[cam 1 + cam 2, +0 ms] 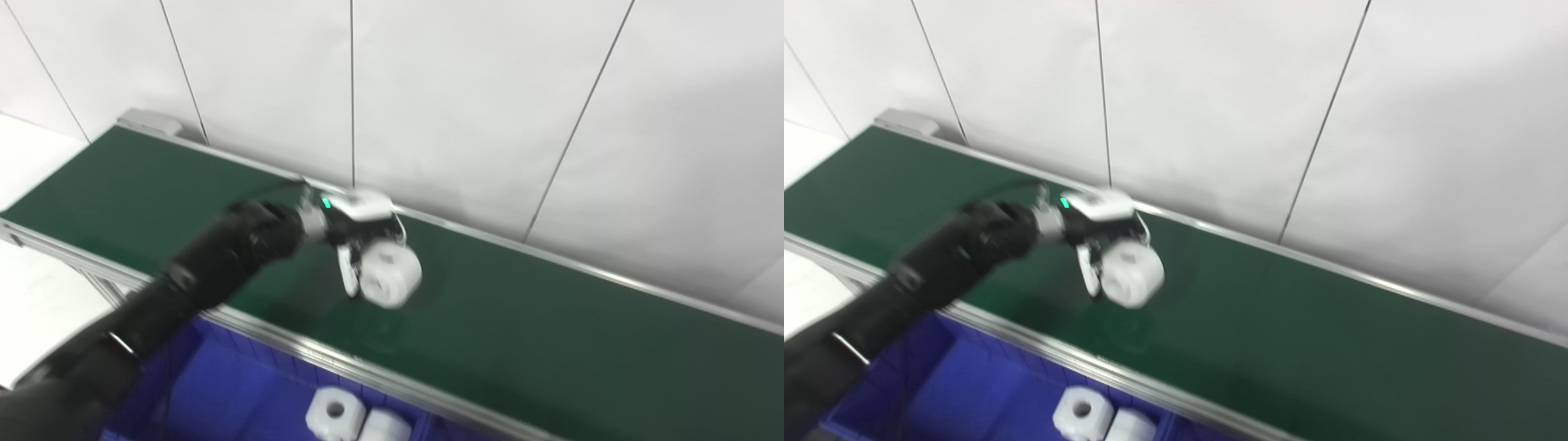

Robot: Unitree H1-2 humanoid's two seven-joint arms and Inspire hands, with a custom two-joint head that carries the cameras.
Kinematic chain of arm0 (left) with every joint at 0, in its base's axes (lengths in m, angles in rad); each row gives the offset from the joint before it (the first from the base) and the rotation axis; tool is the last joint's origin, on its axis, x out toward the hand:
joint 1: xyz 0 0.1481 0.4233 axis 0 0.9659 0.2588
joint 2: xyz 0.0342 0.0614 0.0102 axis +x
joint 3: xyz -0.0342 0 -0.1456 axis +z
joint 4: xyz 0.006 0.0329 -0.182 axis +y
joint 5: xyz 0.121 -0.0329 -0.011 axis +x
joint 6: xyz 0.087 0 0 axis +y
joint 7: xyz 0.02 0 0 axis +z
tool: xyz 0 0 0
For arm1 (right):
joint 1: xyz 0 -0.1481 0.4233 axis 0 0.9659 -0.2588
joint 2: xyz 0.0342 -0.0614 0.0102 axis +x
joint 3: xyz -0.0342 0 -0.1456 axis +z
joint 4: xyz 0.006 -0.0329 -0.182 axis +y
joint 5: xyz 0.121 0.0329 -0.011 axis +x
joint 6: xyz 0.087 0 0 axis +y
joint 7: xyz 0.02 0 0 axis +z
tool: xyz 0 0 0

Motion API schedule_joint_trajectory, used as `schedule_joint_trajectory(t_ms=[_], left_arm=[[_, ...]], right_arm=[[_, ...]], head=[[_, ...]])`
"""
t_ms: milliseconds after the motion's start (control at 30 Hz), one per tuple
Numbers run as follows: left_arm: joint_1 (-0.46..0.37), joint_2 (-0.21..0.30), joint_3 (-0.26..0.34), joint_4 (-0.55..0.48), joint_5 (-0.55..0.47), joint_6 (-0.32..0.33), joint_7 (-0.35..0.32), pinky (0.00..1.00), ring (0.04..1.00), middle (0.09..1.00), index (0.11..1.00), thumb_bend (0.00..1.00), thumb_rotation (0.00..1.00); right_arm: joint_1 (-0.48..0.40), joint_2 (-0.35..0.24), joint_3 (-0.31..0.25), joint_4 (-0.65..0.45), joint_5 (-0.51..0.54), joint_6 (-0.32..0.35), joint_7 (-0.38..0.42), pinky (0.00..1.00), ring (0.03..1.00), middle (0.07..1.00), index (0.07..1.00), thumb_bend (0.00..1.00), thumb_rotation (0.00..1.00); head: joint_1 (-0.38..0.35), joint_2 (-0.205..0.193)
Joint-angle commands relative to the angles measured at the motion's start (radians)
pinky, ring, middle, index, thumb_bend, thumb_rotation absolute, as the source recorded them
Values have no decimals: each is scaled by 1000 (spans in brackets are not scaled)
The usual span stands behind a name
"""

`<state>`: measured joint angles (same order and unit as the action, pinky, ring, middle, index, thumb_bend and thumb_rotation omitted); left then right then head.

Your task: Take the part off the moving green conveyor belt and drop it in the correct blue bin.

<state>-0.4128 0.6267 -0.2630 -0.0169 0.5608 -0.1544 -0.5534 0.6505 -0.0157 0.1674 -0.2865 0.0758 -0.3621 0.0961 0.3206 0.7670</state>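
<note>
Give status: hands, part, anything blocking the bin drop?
Left hand shut on white part, above the green belt. Right hand not in view. Blue bin below near rail, two white parts already inside; nothing seen blocking.

The conveyor belt [551,343] was dark green with a silver metal edge. The part [389,274] was white, as were the two parts [355,419] in the blue bin [245,392]. The arm [202,269] was black; the left hand [361,229] was white and black with a small green light.
</note>
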Motion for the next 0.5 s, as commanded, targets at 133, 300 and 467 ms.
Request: schedule_joint_trajectory(t_ms=[133,300,467], left_arm=[[60,92,135,-221,-83,63,-7,498,514,496,482,525,0],[198,129,253,-397,-88,120,6,495,538,513,471,523,0],[328,160,339,-520,-93,166,-18,530,575,526,459,521,0]], right_arm=[[-3,-23,-4,-58,43,36,9,1000,1000,1000,1000,891,1000],[-20,-50,-10,-82,78,75,17,1000,1000,1000,1000,893,1000],[-33,-81,-29,-93,114,104,27,1000,1000,1000,1000,891,1000]], head=[[60,37],[126,56],[214,75]])
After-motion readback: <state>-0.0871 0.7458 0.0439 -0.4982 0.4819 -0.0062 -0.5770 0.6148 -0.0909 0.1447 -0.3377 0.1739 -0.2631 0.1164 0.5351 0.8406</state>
